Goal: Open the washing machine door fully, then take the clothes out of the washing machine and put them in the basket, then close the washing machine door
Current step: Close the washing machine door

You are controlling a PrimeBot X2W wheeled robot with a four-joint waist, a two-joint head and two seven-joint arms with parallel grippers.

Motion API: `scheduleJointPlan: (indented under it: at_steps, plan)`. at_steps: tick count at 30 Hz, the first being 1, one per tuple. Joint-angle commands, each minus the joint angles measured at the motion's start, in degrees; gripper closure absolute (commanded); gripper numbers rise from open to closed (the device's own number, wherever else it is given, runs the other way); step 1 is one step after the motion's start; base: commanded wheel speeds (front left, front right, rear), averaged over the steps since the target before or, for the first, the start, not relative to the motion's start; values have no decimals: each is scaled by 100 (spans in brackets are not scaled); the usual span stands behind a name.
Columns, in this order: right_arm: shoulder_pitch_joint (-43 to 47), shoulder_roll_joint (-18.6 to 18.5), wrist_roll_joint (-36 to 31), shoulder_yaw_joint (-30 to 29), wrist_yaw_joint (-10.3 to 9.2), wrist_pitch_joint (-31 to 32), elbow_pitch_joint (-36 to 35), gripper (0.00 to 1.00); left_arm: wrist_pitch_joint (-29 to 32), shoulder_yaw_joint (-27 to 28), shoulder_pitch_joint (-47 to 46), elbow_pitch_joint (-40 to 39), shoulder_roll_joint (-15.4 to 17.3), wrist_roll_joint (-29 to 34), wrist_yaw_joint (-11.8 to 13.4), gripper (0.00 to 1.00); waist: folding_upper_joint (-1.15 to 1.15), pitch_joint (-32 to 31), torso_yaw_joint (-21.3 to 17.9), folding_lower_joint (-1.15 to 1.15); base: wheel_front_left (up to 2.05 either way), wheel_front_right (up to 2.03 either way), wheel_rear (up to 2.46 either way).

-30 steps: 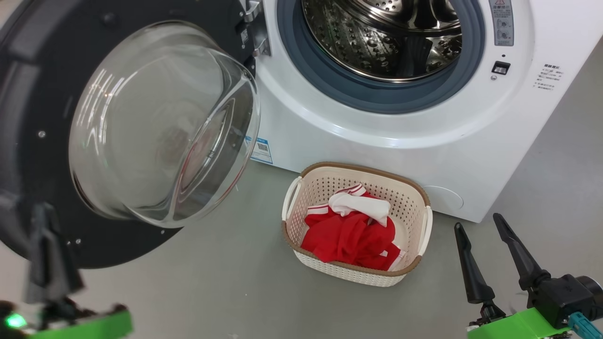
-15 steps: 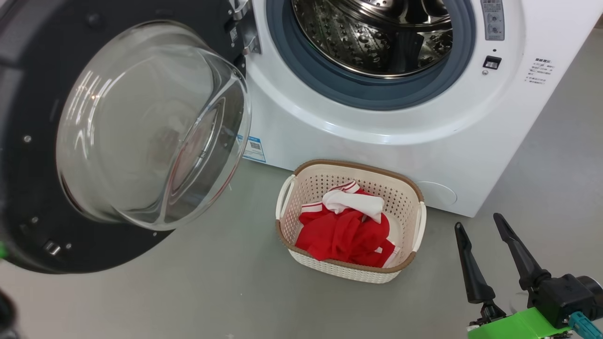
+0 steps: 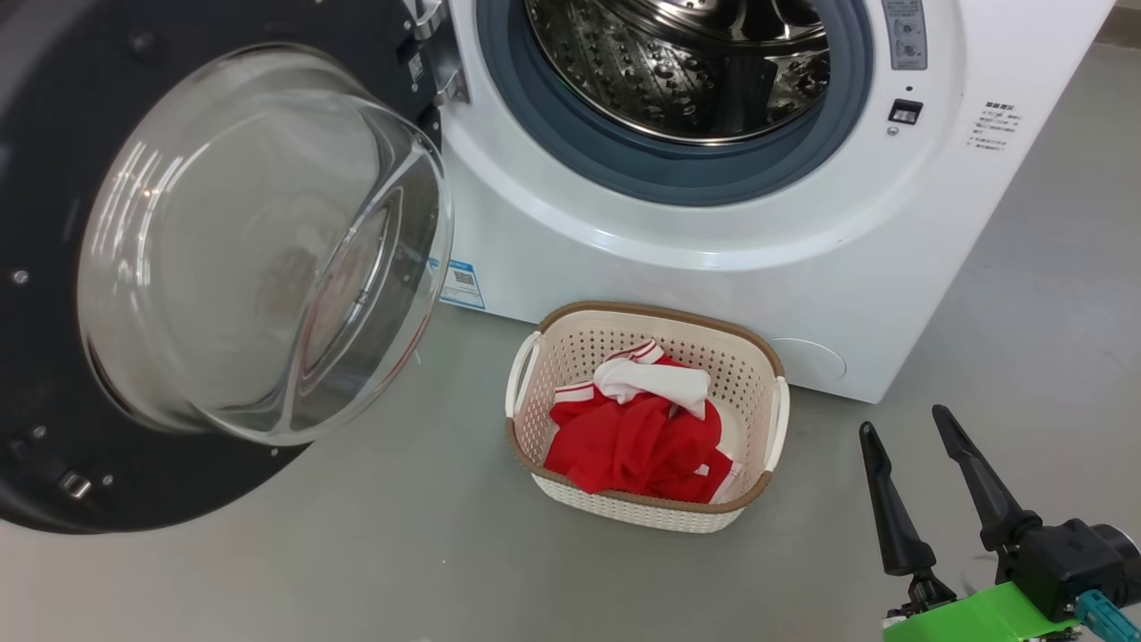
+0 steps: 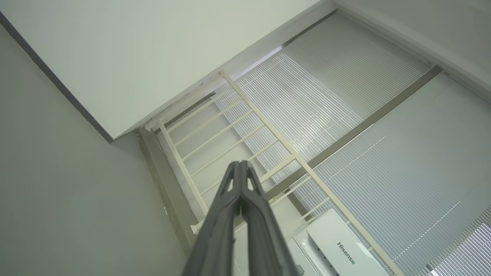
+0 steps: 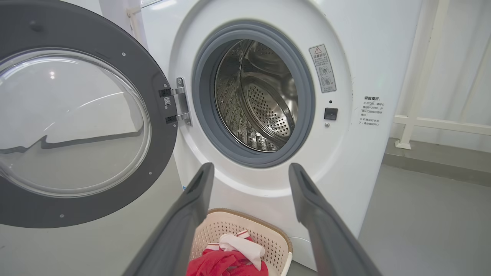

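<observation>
I see the large round washing machine door with its glossy black rim and bulging clear glass bowl (image 3: 250, 250) at the left of the head frame. It is swung well away from the big white front-loading washing machine (image 3: 713, 259) at upper centre. The perforated steel drum (image 3: 677, 62) looks empty as far as I can see into it.

The bright red clothes with white trim (image 3: 637, 441) lie heaped in the small cream perforated basket with a brown woven-look rim (image 3: 660, 312). The basket stands on the grey floor (image 3: 401, 553) at lower centre, just below the opening, likely so a garment has only a short drop. I judge the unloading done and only the door closing left.

My right end effector (image 3: 905, 423) sits at lower right, its two dark fingers spread and holding nothing, clear of the basket. My left end effector (image 4: 239, 166) has its fingers pressed together on nothing and is aimed up at pale slatted blinds (image 4: 345, 115). I judge it must come round to the door's outer face to push it shut.
</observation>
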Motion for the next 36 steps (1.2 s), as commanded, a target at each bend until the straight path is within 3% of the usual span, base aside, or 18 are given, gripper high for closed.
scheduleJointPlan:
  at_steps: [1,7,14,20,30,36]
  plan:
    - [-221,-74,47,150,36,-3,-130,0,222,96,-171,37,370,-119,59,100,0,-8,-21,0,0,0,0]
    - [-195,-74,54,137,36,-8,-145,0,1417,150,-613,1036,790,-727,407,100,0,-27,-86,0,0,0,0]
    - [-165,-74,47,154,36,-12,-161,0,2285,-275,-744,1730,1334,-603,485,100,0,-46,-155,0,0,0,0]
    - [-144,-74,39,160,36,-16,-170,0,2920,-587,-819,2112,1586,-543,511,100,0,-57,-193,0,0,0,0]
    - [-91,-74,74,137,36,-32,-181,0,3659,-953,-617,2240,1635,-527,288,100,0,-73,-217,0,0,0,0]
    - [-101,-74,82,132,36,-39,-200,0,3835,-1004,-455,2055,1509,-576,301,100,0,-55,-169,0,0,0,0]
